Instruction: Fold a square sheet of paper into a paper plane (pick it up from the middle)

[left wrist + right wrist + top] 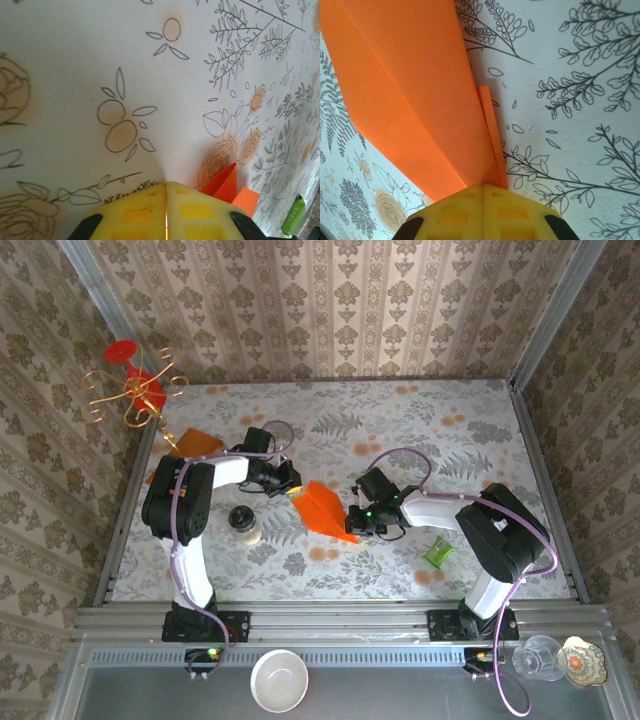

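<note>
The floral-print table (480, 440) carries the job, and by the look of it most of the folding is done: the square sheet of paper now reads as a paper plane (322, 508), a bright orange dart lying between the two grippers, wide at the end toward the left fingers and narrowing toward the right ones. From the right wrist, the paper plane (410, 90) fans out ahead of the fingertips in layered wings with a long diagonal crease. A narrow folded strip runs along its right edge down into the grip. The right gripper (485, 200) is clenched on that narrow end, pads meeting around the paper. The left gripper (166, 207) is pressed closed with nothing visibly between its pads, and a raised orange corner stands just to the right of them. What seems left is sharpening or evening the wing folds, then letting go; whether both wings match cannot be told from here.
</note>
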Controlling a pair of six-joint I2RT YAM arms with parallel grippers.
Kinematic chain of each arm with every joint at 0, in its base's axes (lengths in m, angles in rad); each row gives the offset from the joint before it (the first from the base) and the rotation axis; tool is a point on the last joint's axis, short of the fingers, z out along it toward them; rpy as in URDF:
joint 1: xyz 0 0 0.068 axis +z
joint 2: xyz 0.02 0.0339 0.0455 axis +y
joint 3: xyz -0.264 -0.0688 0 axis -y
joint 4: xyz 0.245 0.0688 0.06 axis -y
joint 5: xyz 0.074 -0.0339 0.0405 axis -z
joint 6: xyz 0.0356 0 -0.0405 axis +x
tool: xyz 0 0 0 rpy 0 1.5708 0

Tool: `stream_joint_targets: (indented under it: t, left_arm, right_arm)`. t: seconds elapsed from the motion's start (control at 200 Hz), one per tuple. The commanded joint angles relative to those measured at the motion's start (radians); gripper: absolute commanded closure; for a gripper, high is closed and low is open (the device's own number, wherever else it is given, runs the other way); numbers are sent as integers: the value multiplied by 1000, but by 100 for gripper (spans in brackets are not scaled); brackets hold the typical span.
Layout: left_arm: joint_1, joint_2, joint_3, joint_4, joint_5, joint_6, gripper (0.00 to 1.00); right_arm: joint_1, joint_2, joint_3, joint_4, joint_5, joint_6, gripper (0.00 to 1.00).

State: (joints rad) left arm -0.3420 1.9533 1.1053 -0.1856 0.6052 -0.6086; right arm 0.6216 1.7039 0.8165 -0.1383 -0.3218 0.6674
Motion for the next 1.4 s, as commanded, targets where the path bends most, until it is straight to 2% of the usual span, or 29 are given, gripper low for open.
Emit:
stream_joint_targets:
  t: [0.0,0.05,0.155,0.205,0.28,0.325,0.4,0.465,0.49,0.625,0.86,1.005,1.281,1.396]
  left_arm:
    - [19,-2,33,-68,-107,59,90]
    - [13,-24,44,-73,-104,49,89]
    - [-12,-99,45,-74,-124,7,88]
    - [-29,-142,32,-78,-159,-18,85]
    - [-54,-213,-9,-77,-227,-67,83]
    - [-68,-257,-47,-64,-259,-98,79]
    - [-96,-334,-109,-55,-306,-138,70]
    - [-107,-394,-153,-64,-328,-164,61]
    - [-140,-420,-166,-71,-335,-174,58]
    - [-184,-543,-225,-113,-360,-206,49]
    - [-186,-702,-287,-196,-381,-251,41]
    - [-184,-752,-306,-222,-387,-272,38]
    - [-184,-813,-326,-254,-404,-272,34]
    - [-183,-822,-318,-256,-403,-251,28]
  right_arm:
    - [-13,37,-70,-112,90,33,100]
    - [-13,11,-72,-66,59,49,100]
    - [-13,-69,-67,36,18,93,92]
    - [-13,-112,-59,76,18,108,86]
    - [-14,-165,-50,117,34,111,72]
    - [-16,-181,-44,128,43,97,65]
    - [-23,-180,-30,126,58,56,61]
    - [-35,-159,-20,137,47,27,59]
    - [-42,-149,-18,148,34,20,58]
    - [-66,-73,31,185,-36,-33,56]
    - [-94,67,113,203,-107,-88,55]
    - [-96,109,129,223,-158,-106,58]
    - [-104,51,75,270,-81,-104,52]
    - [-105,23,53,256,-22,-115,48]
